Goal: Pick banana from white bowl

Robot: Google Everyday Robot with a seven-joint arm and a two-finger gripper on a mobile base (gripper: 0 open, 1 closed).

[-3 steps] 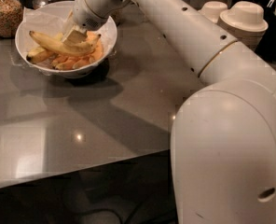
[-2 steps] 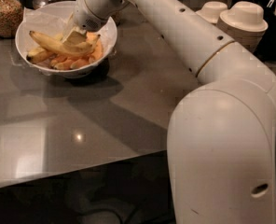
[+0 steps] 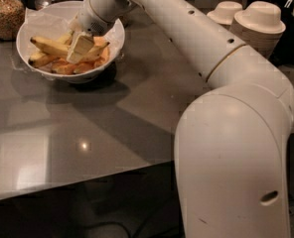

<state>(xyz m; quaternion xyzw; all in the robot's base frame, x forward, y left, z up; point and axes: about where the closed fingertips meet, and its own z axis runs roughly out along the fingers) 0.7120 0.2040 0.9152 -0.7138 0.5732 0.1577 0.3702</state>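
My two-finger cream gripper (image 3: 80, 47) is down inside the wide, round, shallow white bowl (image 3: 24, 57), which sits toward 10 o'clock on the glossy grey table (image 3: 87, 133). The gripper covers the middle of the fruit pile, and I cannot tell whether it is closed on anything: it shows only as one pale wedge resting among the fruit.

The longest, gently curved yellow banana (image 3: 48, 45) lies in the bowl with its dark tip at the 9 o'clock rim. It runs toward the centre, where its far end goes under my gripper and is hidden. Below it, toward 7 o'clock, one shorter yellow banana (image 3: 40, 59) shows. A second yellow piece (image 3: 96, 50) pokes out at 3 o'clock of the gripper, and I cannot say which banana it belongs to. The orange fruit pieces (image 3: 71, 68) along the 6 o'clock side are too jumbled to count. Crinkled white paper (image 3: 43, 21) lines the bowl's 12 o'clock side.

My long white arm (image 3: 186, 29) crosses from the bowl to a bulky white housing (image 3: 236, 157) at 4 o'clock, which blocks the table behind it. At 2 o'clock stand two stacks of upturned beige paper bowls (image 3: 260, 20). One glass jar of brown bits (image 3: 4, 15) at 10 o'clock is cut off by the edge.
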